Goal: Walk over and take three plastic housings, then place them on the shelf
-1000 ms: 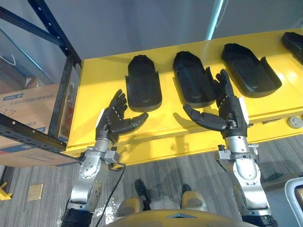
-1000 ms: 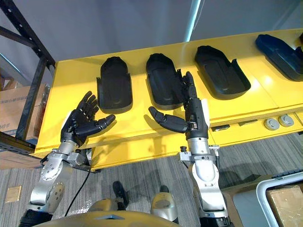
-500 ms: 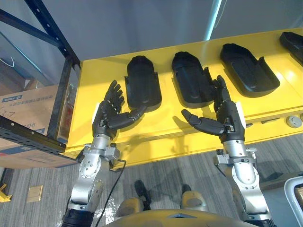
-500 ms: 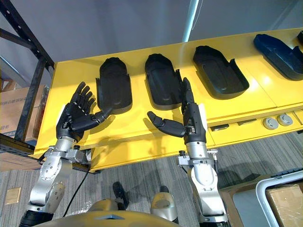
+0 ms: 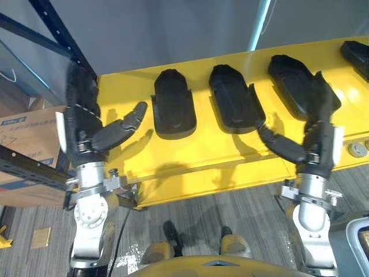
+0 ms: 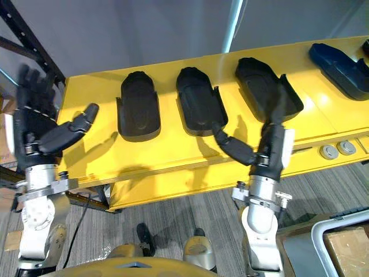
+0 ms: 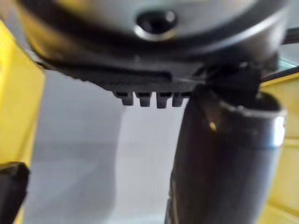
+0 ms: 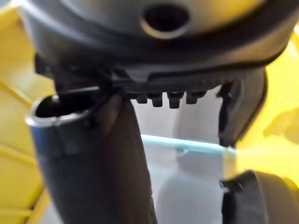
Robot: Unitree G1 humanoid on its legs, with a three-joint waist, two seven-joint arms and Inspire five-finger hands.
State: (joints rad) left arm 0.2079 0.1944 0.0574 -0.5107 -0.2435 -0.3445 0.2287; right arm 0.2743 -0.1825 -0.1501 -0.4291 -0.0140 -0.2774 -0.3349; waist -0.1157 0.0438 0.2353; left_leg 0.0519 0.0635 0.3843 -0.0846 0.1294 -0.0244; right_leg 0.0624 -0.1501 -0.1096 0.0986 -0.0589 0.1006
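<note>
Your left hand (image 5: 86,130) and right hand (image 5: 314,147) hang spread and empty above the yellow counter (image 5: 190,156), several black housings (image 5: 174,104) lie in a row there, and any grasp needs lowering onto one.

housings (image 5: 174,104): matt black plastic | table (image 5: 202,150): glossy yellow

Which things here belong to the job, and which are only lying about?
For the job:
- three black plastic housings: left, middle, right
- yellow table
- dark shelf frame

Lying about:
- other black housings
- round metal parts
- cardboard box
</note>
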